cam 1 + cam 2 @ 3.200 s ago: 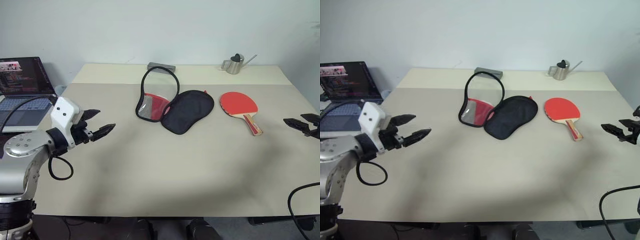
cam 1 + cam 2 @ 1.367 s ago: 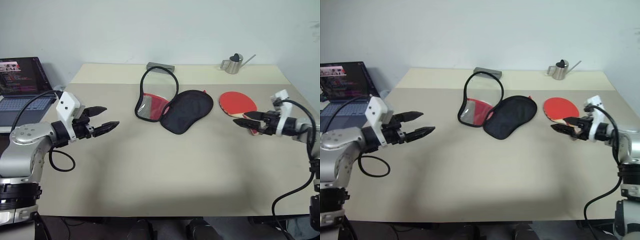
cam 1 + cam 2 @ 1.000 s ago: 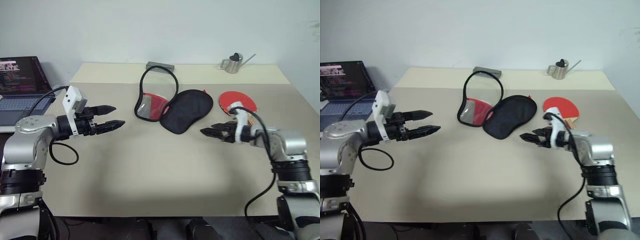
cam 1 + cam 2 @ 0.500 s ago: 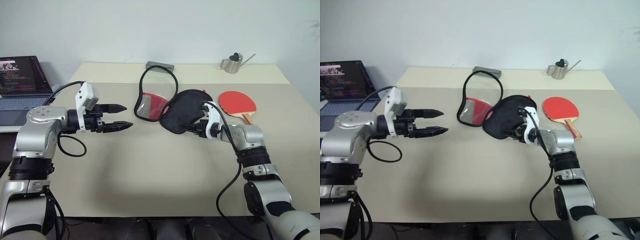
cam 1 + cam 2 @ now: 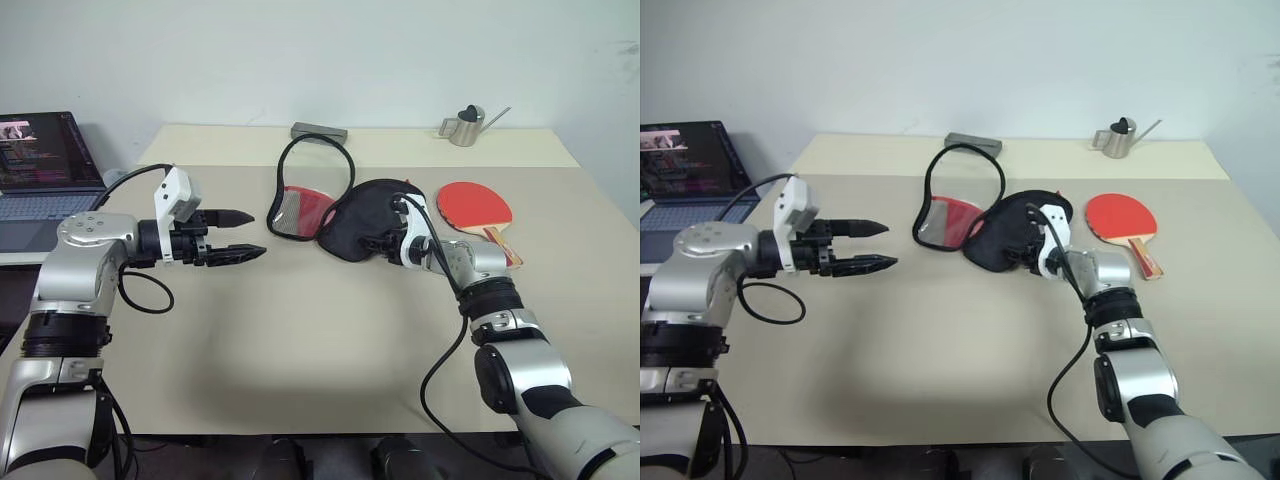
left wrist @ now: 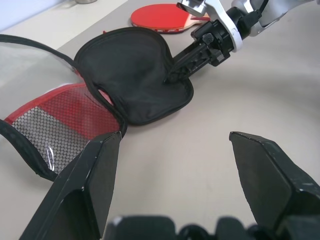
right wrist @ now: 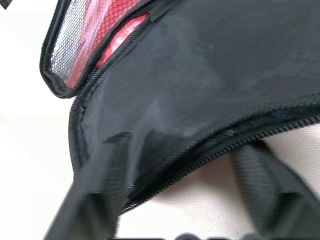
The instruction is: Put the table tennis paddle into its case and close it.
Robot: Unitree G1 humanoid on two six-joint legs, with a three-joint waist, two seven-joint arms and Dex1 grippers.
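Swung in from the right edge of the table [image 5: 300, 340], the right gripper [image 5: 375, 243] now sits at the near rim of the case [image 5: 375, 218], where a few seconds back it hung well off to the side. The left gripper [image 5: 235, 235] has also crept inward and hovers above the tabletop, left of the case, fingers spread with nothing between them.

The case lies open near the middle of the table: its black half flat, its red mesh half to the left with the zip edge looped upward. The right fingers straddle the black half's zip rim; whether they have bitten down on the fabric or are only closing toward it I cannot tell. The paddle [image 5: 478, 208] lies untouched to the right of the case, red face up, handle toward the near right.

Risk, as I judge it: the fabric is soft and thin, so a shallow pinch may slip off, or drag the whole case sideways into the paddle instead of lifting one flap.
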